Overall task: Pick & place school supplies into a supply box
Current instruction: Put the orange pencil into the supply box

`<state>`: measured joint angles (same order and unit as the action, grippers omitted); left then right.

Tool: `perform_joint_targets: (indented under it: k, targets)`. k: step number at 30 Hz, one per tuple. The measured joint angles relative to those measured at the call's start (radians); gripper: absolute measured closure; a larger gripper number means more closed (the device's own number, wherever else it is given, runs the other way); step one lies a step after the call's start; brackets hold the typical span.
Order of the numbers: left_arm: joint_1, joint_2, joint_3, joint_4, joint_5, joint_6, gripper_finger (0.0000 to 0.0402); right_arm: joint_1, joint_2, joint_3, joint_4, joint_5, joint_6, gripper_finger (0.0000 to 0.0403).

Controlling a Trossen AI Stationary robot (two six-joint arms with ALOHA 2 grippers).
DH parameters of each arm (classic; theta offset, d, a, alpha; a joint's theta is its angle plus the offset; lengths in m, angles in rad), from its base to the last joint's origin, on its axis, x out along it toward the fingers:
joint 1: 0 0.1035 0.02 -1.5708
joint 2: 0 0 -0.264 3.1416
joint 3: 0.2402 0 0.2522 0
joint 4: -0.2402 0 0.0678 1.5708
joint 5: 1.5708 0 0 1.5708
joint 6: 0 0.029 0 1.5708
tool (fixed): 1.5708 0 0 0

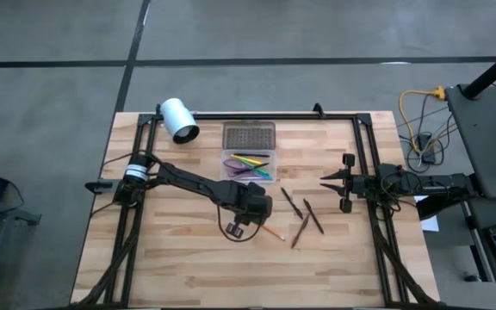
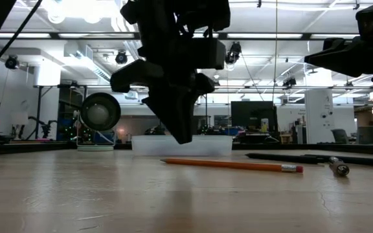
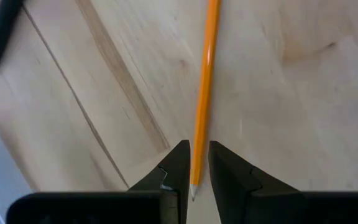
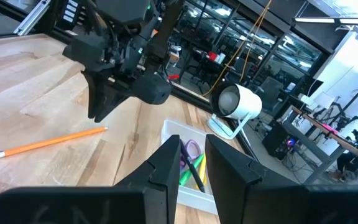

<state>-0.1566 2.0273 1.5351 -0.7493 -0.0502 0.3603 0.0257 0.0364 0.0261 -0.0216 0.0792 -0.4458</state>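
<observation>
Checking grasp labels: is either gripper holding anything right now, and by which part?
Nothing is held. The left gripper straddles the orange pencil's tip, fingers apart, above the table. The right gripper is open and empty.

Two dark jointed arms; left arm (image 1: 188, 182) bears a white band near its base; black wedge-shaped fingers (image 3: 174, 171), cabling at right.

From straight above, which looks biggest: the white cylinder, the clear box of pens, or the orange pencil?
1. Clear box with its lid.
2. White cylinder.
3. Orange pencil, partly hidden under the left claw.
</observation>
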Motion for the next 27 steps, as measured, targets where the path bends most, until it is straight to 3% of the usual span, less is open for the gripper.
perform_joint_targets:
  k: [18, 27]
  targets:
    - [0.015, 0.067, -0.001, -0.001, 0.04, 0.023, 0.0359, 0.0, -0.001, 0.0, 0.0, 0.0, 0.0, 0.0335]
    - [0.014, 0.067, 0.011, -0.027, 0.079, 0.023, 0.0395, 0.0, -0.001, 0.0, 0.0, 0.0, 0.0, 0.0335]
